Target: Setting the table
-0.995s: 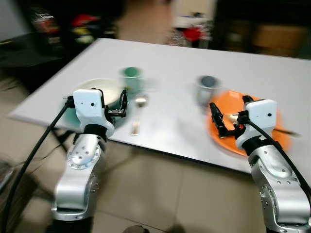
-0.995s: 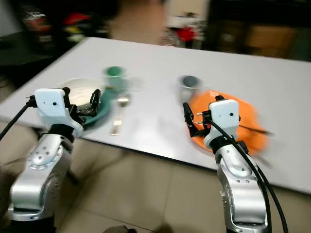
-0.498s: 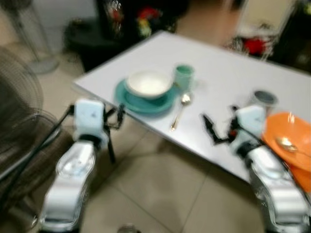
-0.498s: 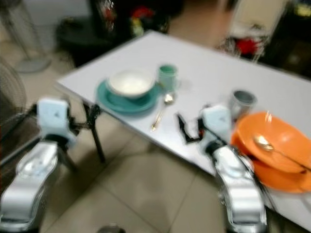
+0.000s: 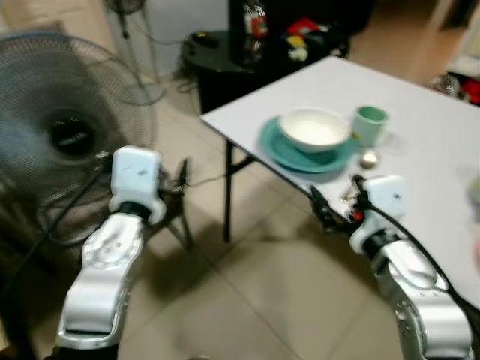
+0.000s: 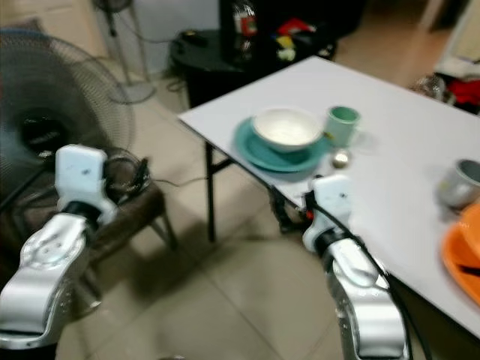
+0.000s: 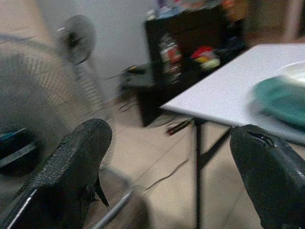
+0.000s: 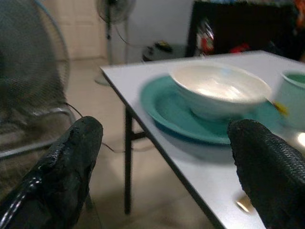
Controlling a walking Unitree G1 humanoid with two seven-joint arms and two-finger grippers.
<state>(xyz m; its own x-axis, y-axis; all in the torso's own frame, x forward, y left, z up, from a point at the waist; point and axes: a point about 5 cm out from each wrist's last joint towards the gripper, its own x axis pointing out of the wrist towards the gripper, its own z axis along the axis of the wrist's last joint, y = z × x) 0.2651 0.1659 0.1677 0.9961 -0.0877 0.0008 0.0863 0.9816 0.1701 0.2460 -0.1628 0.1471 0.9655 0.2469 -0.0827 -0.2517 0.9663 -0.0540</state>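
Evidently one place is laid: white bowl (image 5: pixel 313 127) on teal plate (image 5: pixel 279 148), cup (image 5: pixel 370 123) beside it on the worktop (image 5: pixel 420 120); I hold left gripper (image 7: pixel 171 162) and right gripper (image 8: pixel 162 157) wide open, empty.

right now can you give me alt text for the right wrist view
A white bowl sits on a teal plate near the corner of a white table, seen between the right pincer's two open black fingers. A mint cup stands beside the plate, and a fan stands on the tiled floor.
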